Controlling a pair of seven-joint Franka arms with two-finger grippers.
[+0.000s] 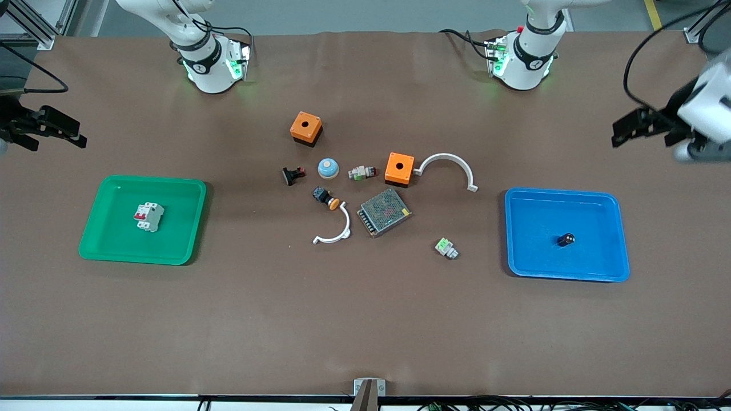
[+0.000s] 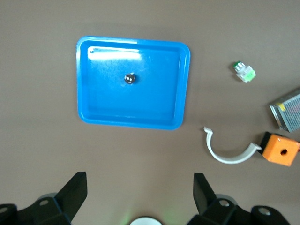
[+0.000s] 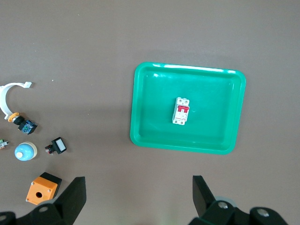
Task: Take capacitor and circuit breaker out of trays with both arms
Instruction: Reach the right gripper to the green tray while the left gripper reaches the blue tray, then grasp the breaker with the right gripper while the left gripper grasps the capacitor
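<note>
The breaker (image 1: 149, 217), a white-grey block with red levers, lies in the green tray (image 1: 114, 228) at the right arm's end; it also shows in the right wrist view (image 3: 182, 111) in that tray (image 3: 211, 117). The capacitor (image 1: 566, 240), a tiny black cylinder, lies in the blue tray (image 1: 537, 217) at the left arm's end, and shows in the left wrist view (image 2: 130, 78) in its tray (image 2: 154, 103). My left gripper (image 1: 619, 131) is open and empty, high over bare table by the blue tray (image 2: 139, 187). My right gripper (image 1: 77, 137) is open and empty, high by the green tray (image 3: 139, 190).
Mid-table lie two orange boxes (image 1: 306, 128) (image 1: 399, 168), two white arcs (image 1: 448, 156) (image 1: 345, 225), a metal mesh box (image 1: 384, 212), a blue dome (image 1: 328, 168), a black-and-red switch (image 1: 293, 175), an orange-capped push-button (image 1: 325, 198), a white, green and red button part (image 1: 362, 172), and a green-and-white block (image 1: 446, 248).
</note>
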